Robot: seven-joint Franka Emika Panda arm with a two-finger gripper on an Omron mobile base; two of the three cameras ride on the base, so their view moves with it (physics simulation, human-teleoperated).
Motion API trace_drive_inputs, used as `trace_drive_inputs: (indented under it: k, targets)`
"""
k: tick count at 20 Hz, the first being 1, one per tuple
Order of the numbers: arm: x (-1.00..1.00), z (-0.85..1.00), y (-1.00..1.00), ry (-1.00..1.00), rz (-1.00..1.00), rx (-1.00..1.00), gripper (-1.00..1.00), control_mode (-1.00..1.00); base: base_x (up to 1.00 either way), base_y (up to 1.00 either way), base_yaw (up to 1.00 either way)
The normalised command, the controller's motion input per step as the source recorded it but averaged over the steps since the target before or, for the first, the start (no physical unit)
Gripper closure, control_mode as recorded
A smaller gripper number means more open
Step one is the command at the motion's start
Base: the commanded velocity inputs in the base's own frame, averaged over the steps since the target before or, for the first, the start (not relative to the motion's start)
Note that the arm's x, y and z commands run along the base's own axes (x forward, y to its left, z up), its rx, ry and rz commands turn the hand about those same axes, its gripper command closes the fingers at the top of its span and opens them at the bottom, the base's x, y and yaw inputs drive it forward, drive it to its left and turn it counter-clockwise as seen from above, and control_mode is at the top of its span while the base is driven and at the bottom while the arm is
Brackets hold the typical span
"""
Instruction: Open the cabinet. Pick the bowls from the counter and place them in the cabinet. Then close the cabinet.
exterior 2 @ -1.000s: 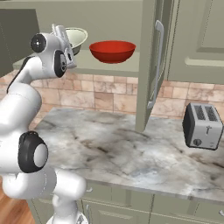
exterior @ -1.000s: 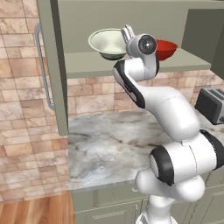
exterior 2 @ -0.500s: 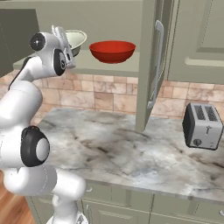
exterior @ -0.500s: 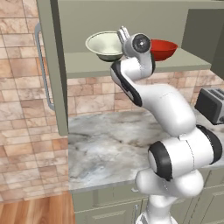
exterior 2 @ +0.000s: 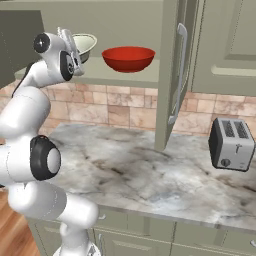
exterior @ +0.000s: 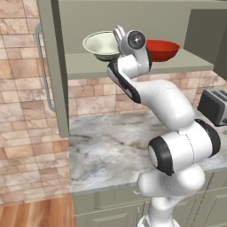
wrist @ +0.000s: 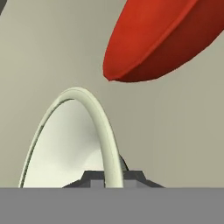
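Two bowls sit in the cabinet [exterior: 111, 66]: red bowl [exterior 2: 128, 58] resting, cream bowl [exterior: 100, 45] pinched at its rim by the gripper [exterior: 119, 35]. No writing readable.

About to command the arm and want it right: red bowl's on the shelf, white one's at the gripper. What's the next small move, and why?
Probably lower the white bowl onto the shelf before releasing: the gripper is shut on its rim, holding it beside the red bowl, apparently just above the shelf.

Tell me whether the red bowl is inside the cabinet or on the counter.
Inside: the red bowl sits upright on the cabinet shelf, above the counter.
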Motion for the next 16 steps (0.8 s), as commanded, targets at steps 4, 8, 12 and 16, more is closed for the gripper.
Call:
trace_drive_inputs:
  k: [4,8,12,16]
  targets:
    - [0.41,-0.54,0.26,0.00,0.00,0.05,-1.00,-1.00,0.00,0.00,0.00]
    - [0.16,-0.02,0.01,-0.02,0.00,0.00,-1.00,-1.00,0.00,0.00,0.00]
    - [0.00,0.00,0.00,-0.07,0.00,0.00,-1.00,-1.00,0.00,0.00,0.00]
    - [-0.03,0.08,0.00,-0.11,0.00,0.00,-1.00,-1.00,0.00,0.00,0.00]
